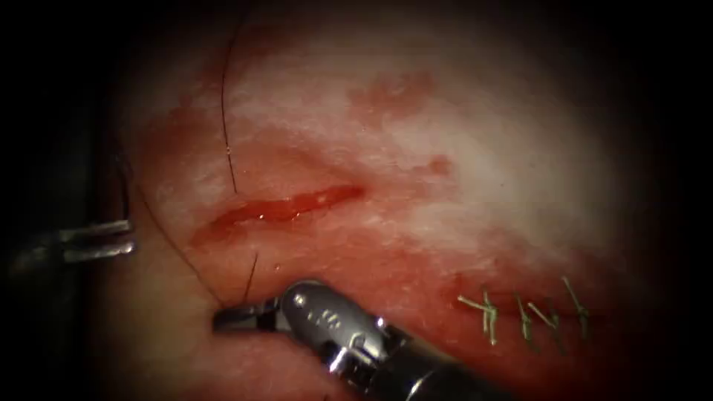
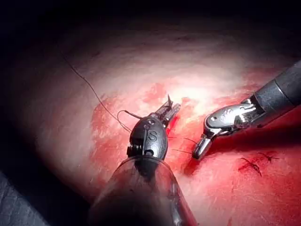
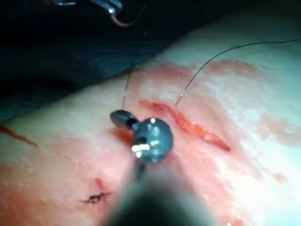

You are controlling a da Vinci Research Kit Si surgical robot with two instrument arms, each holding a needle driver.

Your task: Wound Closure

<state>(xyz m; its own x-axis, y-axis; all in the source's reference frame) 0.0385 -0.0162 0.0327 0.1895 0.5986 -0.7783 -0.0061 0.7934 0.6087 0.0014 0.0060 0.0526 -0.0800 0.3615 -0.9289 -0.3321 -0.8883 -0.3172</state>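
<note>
Right gripper [image 1: 236,317]: nearest, below the cut, jaws closed on the thread [image 1: 249,278] rising from the tissue [image 1: 483,148].
Cut [image 1: 286,206]: open, red fluid inside.
Left gripper [image 1: 100,241]: far left; jaws appear closed, seemingly holding the needle [image 2: 169,100].
Risk: a taut thread could tear the cut's edge.

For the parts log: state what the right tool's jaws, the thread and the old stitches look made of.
Right tool: polished metal by its bright glints; jaws shut on the thread below the cut.
Thread: thin dark strand, likely a smooth single filament; the material is unclear.
Old stitches: pale stiff-looking cut ends, maybe synthetic.
</note>
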